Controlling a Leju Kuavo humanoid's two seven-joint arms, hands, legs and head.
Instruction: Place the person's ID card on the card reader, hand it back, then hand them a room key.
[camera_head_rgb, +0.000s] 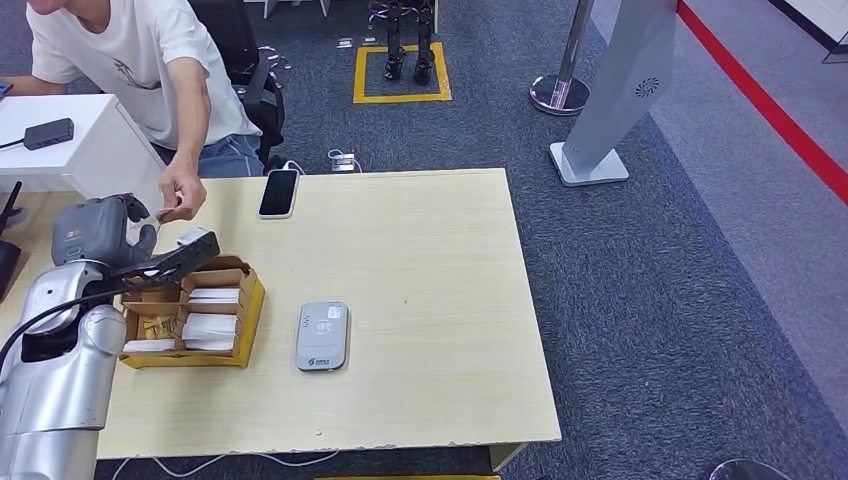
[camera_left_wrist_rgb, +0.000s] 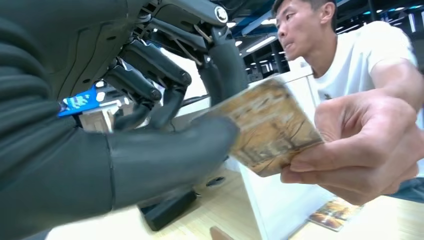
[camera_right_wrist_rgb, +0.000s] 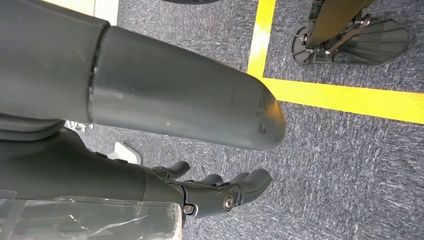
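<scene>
At ten o'clock of the pale wooden desk (camera_head_rgb: 430, 260), our left hand (camera_left_wrist_rgb: 150, 150) pinches a worn yellowish-brown card (camera_left_wrist_rgb: 272, 127) between thumb and fingers (camera_left_wrist_rgb: 165, 85) while the person's hand (camera_left_wrist_rgb: 365, 150) grips its other end; we judge a handover in progress. Our right hand (camera_right_wrist_rgb: 220, 192) hangs loosely curled, holding nothing. Next comes the grey rounded card reader (camera_head_rgb: 322, 336), or release

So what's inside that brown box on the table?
The cardboard box has compartments holding stacks of white cards and something yellowish. The robot's left hand and arm cover its rear part, so the contents there stay hidden.
</scene>
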